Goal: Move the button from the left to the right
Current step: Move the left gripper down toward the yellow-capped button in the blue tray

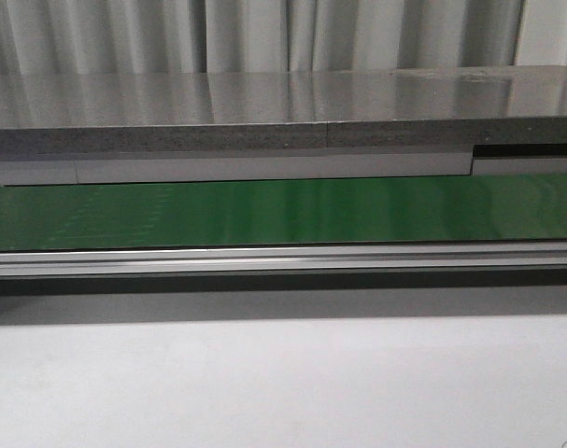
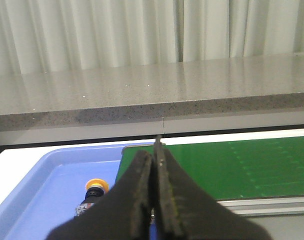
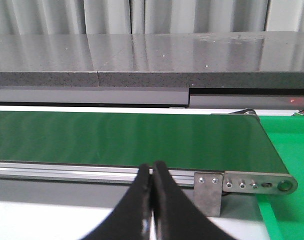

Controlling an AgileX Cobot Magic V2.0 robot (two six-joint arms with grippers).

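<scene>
The button (image 2: 94,192), yellow-orange cap on a black body, lies in a blue tray (image 2: 51,175); my left fingers partly hide its body. My left gripper (image 2: 155,155) hangs above the tray's edge next to the green belt (image 2: 232,167), its jaws pressed together with nothing between them. In the right wrist view my right gripper (image 3: 152,172) is shut and empty, in front of the belt's (image 3: 126,137) aluminium rail near its right end. Neither gripper nor the button shows in the front view, only the belt (image 1: 283,213).
A grey stone-like counter (image 1: 264,112) runs behind the belt, with curtains beyond. A metal bracket (image 3: 252,186) ends the belt on the right, beside a green surface (image 3: 289,150). White tabletop (image 1: 283,383) lies in front of the conveyor.
</scene>
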